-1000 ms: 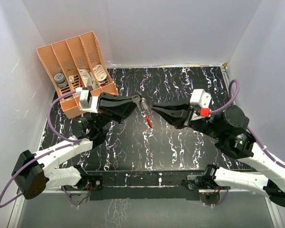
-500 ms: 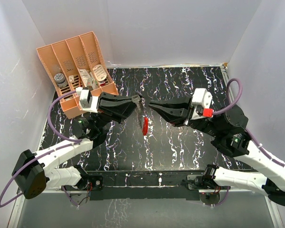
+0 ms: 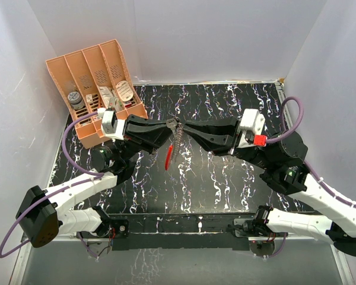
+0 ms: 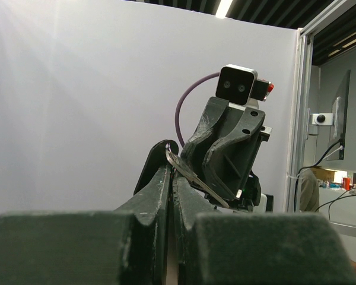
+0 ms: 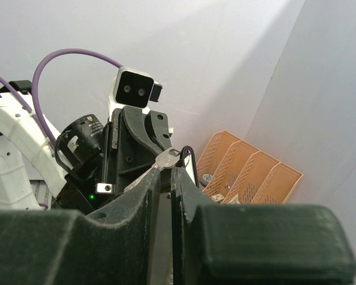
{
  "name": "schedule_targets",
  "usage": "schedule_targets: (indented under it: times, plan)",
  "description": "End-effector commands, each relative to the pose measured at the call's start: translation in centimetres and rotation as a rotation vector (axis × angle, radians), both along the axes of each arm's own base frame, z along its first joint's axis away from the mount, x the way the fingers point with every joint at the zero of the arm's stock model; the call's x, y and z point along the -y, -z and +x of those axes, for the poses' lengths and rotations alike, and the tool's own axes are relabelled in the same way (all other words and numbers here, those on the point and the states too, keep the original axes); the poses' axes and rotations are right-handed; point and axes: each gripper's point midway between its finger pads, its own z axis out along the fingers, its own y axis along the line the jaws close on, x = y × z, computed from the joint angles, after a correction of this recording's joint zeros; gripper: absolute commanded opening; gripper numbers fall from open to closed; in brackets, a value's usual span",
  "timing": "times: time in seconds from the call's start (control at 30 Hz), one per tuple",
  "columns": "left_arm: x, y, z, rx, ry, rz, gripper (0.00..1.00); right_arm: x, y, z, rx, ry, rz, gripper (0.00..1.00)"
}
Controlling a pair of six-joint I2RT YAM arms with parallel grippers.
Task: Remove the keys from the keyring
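My left gripper (image 3: 168,126) is shut on the small silver key (image 3: 172,124) and holds it above the middle of the table. The keyring's red oval tag (image 3: 168,160) hangs below it on thin metal links and is swung to the left. My right gripper (image 3: 184,127) meets the left one tip to tip. In the left wrist view the shut fingertips (image 4: 165,173) pinch the key's head. In the right wrist view the right gripper (image 5: 165,169) has its jaws almost together at the key's head (image 5: 168,159) and ring.
A peach organiser (image 3: 92,65) with several compartments holding small items stands at the back left, just behind the left arm; it also shows in the right wrist view (image 5: 249,169). The black marbled table (image 3: 225,178) is walled in white on three sides.
My right gripper has moved left and up until its tips reach the key. The red tag has swung from right of the key to hanging down-left. The left gripper has barely moved.
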Motion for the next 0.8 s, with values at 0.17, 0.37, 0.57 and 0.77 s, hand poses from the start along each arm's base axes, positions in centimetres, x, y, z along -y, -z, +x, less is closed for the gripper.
schedule_targets:
  times: [0.17, 0.37, 0.57, 0.77]
  plan:
    - [-1.9, -2.0, -1.8, 0.073, 0.009, -0.096, 0.0, 0.5, -1.7, 0.2, 0.042, 0.022, 0.063, 0.18]
    - [-1.9, -2.1, -1.9, 0.077, 0.01, -0.096, 0.0, -0.1, -1.1, 0.6, 0.029, 0.027, 0.047, 0.19]
    - [-2.1, -2.3, -2.1, 0.084, 0.007, -0.097, 0.0, 0.2, -0.8, 0.9, 0.021, 0.043, 0.045, 0.22]
    - [-2.1, -2.5, -2.2, 0.091, 0.011, -0.101, 0.0, 0.4, -0.8, 1.1, 0.024, 0.061, 0.042, 0.23]
